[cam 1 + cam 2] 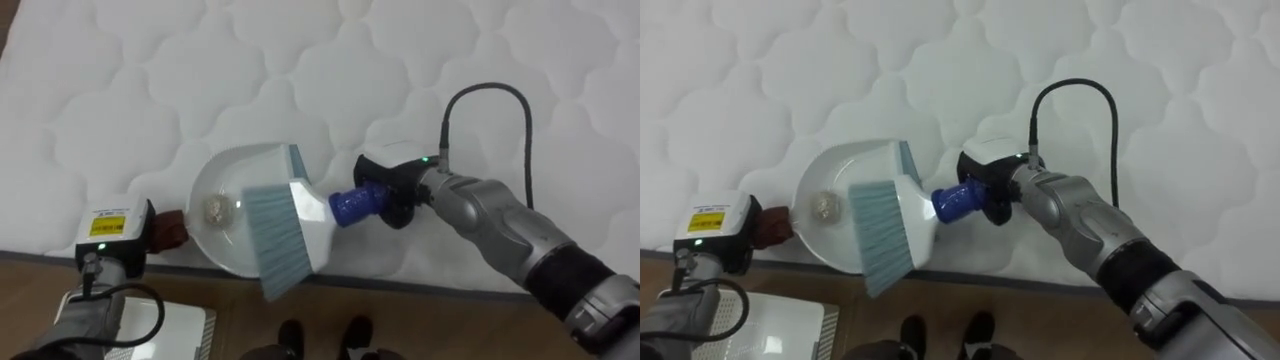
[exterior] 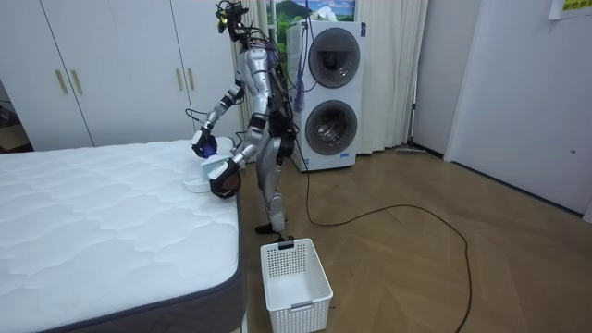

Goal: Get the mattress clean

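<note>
robot stands on the wooden floor (image 2: pixel 416 259) at the edge of the bed (image 1: pixel 200 80), near its corner, leaning a little over it, seen in the room view. bed top is a bare white quilted mattress. right hand (image 1: pixel 388 190) comes in from the right over the mattress, fingers curled tight round the blue handle of a brush (image 1: pixel 290 235). brush has a white body and pale blue bristles, and is tilted with the bristles pointing to the left. brush head lies over the near right part of a round white dustpan (image 1: pixel 225 205). the dustpan rests on the mattress just by the edge, its mouth toward the brush. a small pale clump (image 1: pixel 214 208) sits inside the pan, left of the bristles. the pan's dark reddish handle (image 1: pixel 172 230) sticks out to the left and meets the left hand (image 1: pixel 120 232) at the lower left, right at the bed edge. can't tell whether that hand grips it, since the hand's back covers the contact. a white basket (image 2: pixel 296 273) stands on the floor next to the bed, just in front of the robot's feet, its corner also in the eye views at lower left. stacked washing machines (image 2: pixel 328 97) are behind the robot, with white wardrobe doors (image 2: pixel 111 69) on the room view's left.
</note>
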Controlling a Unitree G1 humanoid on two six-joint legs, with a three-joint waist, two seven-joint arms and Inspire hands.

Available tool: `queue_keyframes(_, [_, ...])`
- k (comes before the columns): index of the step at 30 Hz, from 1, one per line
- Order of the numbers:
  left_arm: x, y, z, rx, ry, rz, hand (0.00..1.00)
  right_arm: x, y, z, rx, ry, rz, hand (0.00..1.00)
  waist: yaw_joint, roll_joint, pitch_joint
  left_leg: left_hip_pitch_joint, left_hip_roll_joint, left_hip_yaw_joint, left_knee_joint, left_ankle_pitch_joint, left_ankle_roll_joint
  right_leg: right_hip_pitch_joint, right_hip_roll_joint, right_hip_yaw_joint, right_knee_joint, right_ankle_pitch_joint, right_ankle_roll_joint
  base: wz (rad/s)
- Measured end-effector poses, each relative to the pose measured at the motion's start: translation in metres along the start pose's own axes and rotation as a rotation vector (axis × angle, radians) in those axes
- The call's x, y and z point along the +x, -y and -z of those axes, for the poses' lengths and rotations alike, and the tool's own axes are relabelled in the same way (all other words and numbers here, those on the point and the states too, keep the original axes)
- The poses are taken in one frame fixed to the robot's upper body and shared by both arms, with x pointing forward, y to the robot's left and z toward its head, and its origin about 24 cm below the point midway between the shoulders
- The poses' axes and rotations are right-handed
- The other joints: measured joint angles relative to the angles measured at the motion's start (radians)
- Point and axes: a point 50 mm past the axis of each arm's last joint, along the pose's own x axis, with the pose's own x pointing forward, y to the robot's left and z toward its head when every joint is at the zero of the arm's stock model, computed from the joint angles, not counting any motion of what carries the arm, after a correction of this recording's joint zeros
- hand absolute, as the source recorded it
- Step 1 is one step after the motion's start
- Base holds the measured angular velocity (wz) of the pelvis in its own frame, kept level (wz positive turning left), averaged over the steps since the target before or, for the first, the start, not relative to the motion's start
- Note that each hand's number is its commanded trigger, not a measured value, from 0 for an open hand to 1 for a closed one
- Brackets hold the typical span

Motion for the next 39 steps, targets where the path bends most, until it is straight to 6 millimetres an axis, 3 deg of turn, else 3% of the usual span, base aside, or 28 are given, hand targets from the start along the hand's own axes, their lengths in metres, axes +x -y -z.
queue_keyframes(19, [0.0, 0.001, -0.001, -0.027, 0.01, 0.013, 1.0, -0.004, -0.011, 0.007, 0.072, 0.005, 0.037, 1.0, -0.011, -0.001, -0.0001, 0.008, -0.003, -0.009, 0.008, 0.0, 0.0, 0.016, -0.004, -0.005, 0.0, -0.004, 0.006, 0.01])
queue_keyframes(26, [-0.003, 0.005, -0.001, -0.028, 0.009, 0.029, 1.0, -0.019, -0.031, 0.043, 0.266, -0.139, 0.092, 1.0, -0.029, 0.001, 0.0006, 0.064, -0.01, -0.026, -0.017, -0.001, 0.001, 0.074, -0.004, -0.014, -0.02, -0.009, 0.014, 0.06])
queue_keyframes(30, [-0.002, 0.001, 0.004, -0.054, -0.018, -0.012, 1.0, -0.032, -0.023, 0.067, 0.33, -0.211, 0.205, 0.99, -0.056, 0.003, 0.0001, 0.074, -0.012, -0.029, -0.02, -0.001, 0.001, 0.085, -0.005, -0.011, -0.018, -0.01, 0.017, -0.01])
queue_keyframes(33, [-0.003, -0.004, 0.005, -0.079, -0.028, -0.069, 1.0, -0.049, -0.025, 0.088, 0.446, -0.29, 0.325, 0.58, -0.067, 0.01, -0.0035, 0.102, -0.012, -0.03, -0.028, -0.002, 0.003, 0.115, -0.001, -0.011, -0.034, -0.01, 0.02, 0.02])
queue_keyframes(34, [-0.004, -0.004, 0.006, -0.082, -0.029, -0.082, 1.0, -0.052, -0.027, 0.092, 0.477, -0.308, 0.344, 0.54, -0.069, 0.014, -0.0049, 0.113, -0.012, -0.029, -0.035, -0.003, 0.004, 0.123, -0.001, -0.011, -0.036, -0.011, 0.021, 0.0])
queue_keyframes(35, [-0.009, -0.002, 0.006, -0.091, -0.03, -0.1, 1.0, -0.061, -0.033, 0.1, 0.53, -0.345, 0.373, 0.0, -0.077, 0.026, -0.0079, 0.131, -0.012, -0.03, -0.037, -0.006, 0.006, 0.142, -0.001, -0.011, -0.038, -0.013, 0.025, 0.0])
queue_keyframes(39, [-0.025, 0.003, 0.005, -0.114, -0.013, -0.126, 1.0, -0.085, -0.055, 0.121, 0.643, -0.463, 0.419, 0.0, -0.103, 0.062, -0.027, 0.218, -0.017, -0.021, -0.077, -0.009, 0.008, 0.215, 0.002, 0.001, -0.056, -0.02, 0.036, -0.05])
